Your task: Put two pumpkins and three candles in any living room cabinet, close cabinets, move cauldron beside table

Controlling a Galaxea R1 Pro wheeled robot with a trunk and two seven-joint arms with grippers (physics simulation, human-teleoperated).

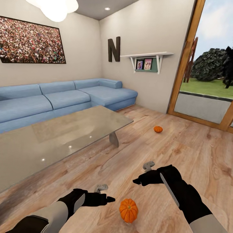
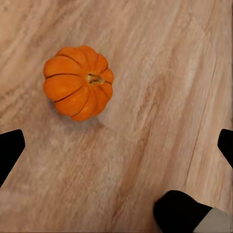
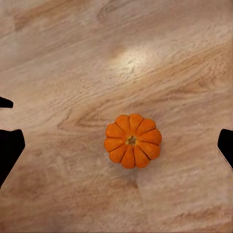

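Observation:
One orange pumpkin [image 1: 128,210] sits on the wood floor right in front of me, between my two arms. My left gripper [image 1: 108,199] hovers just left of it, fingers wide open, and the left wrist view has the pumpkin [image 2: 77,82] off to one side of the open gripper [image 2: 116,145]. My right gripper [image 1: 137,181] hangs above and behind the pumpkin, open as well. In the right wrist view the pumpkin [image 3: 132,141] lies almost centred under the gripper [image 3: 116,148]. A second pumpkin [image 1: 158,129] rests farther off on the floor. The glass-topped table [image 1: 64,132] stands at the left.
A blue corner sofa [image 1: 64,98] runs along the far wall behind the table. A white wall shelf [image 1: 147,55] hangs at the right wall, beside a wood-framed glass door [image 1: 184,64]. Open plank floor [image 1: 181,152] spreads to the right.

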